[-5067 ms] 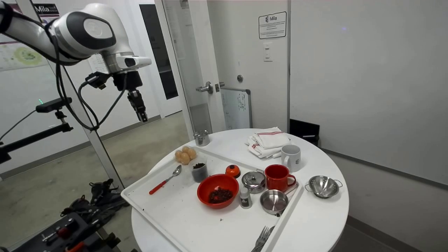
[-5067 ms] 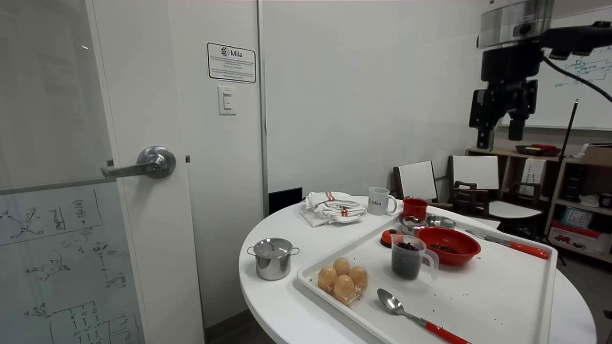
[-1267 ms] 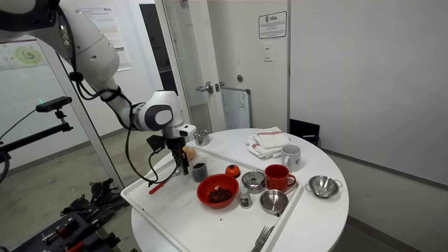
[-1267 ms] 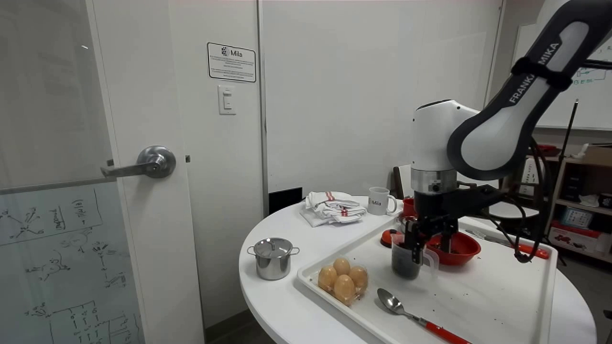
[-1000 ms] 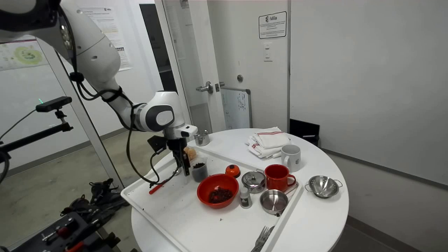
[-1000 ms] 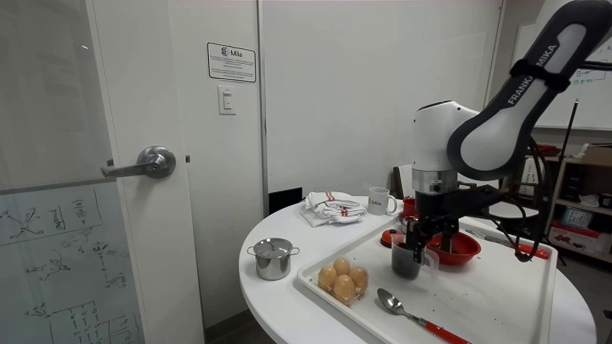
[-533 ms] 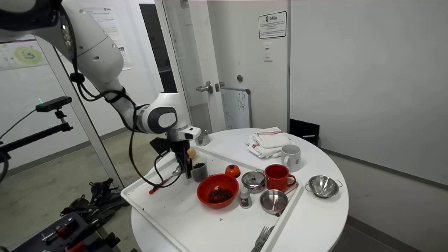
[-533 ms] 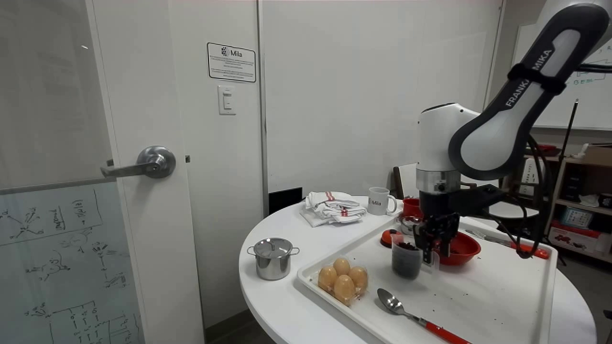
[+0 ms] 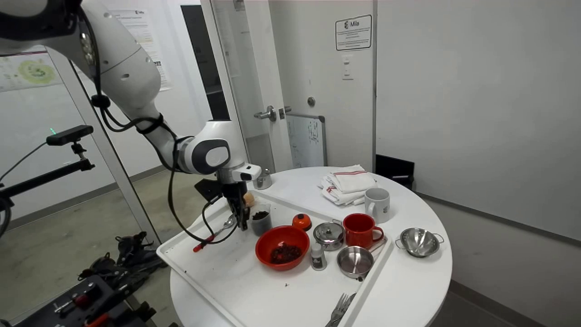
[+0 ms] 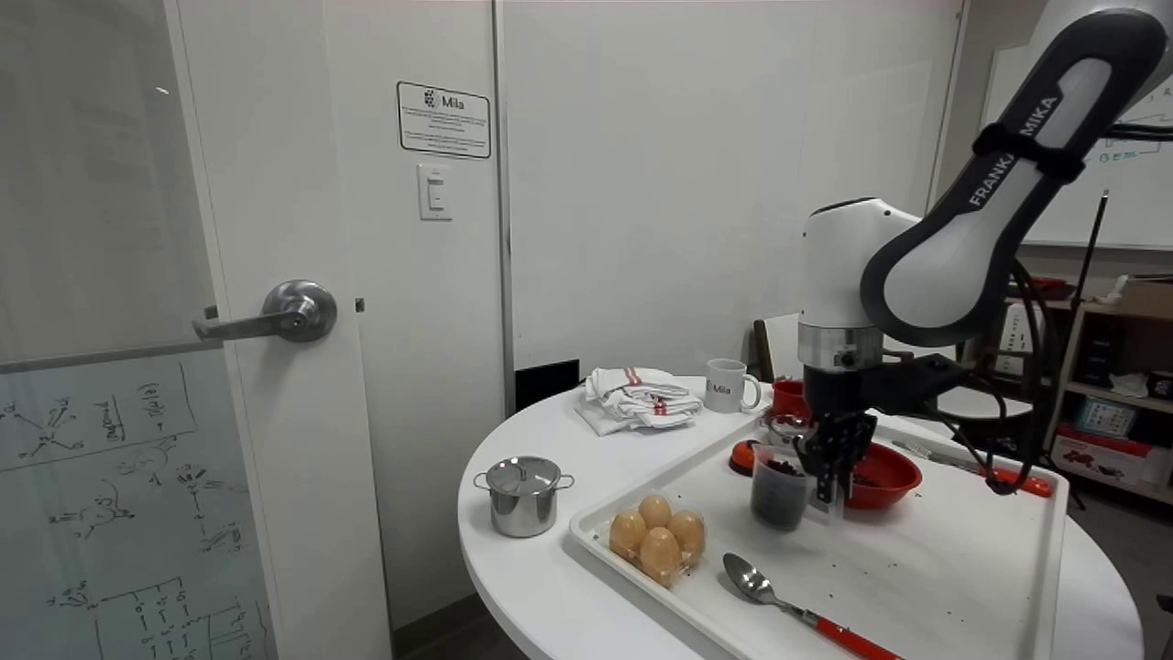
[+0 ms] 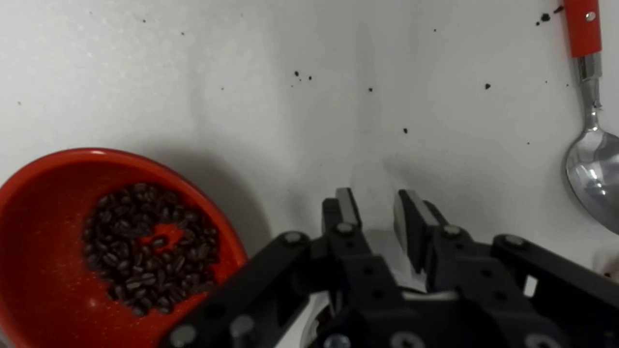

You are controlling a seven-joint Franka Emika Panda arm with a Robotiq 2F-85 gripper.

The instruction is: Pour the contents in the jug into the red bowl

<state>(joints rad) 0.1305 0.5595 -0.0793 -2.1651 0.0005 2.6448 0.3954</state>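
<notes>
The jug [image 9: 261, 225] is a clear plastic cup holding dark beans, and it stands about upright on the tray beside the red bowl. Its handle [image 11: 385, 245] lies between the fingers of my gripper [image 11: 376, 194], which has shut on it; the jug's body is mostly hidden beneath the gripper in the wrist view. Both exterior views show the gripper [image 10: 832, 489] low at the jug's handle side, pointing down. The red bowl [image 9: 282, 233] has some dark beans in its bottom. It fills the left of the wrist view, a short way from the fingers.
A red-handled spoon [image 11: 597, 166] and a pack of eggs [image 10: 658, 541] lie near the jug. Beyond the bowl are a timer [image 9: 302, 222], a small bottle [image 9: 318, 260], a lidded metal pot [image 9: 329, 235] and a red mug [image 9: 361, 230]. The tray has a raised rim [image 9: 206, 290].
The arm has come down from above the table. Over the last second the fingers closed on the handle, and the jug shifted and turned slightly. The bowl has stayed put.
</notes>
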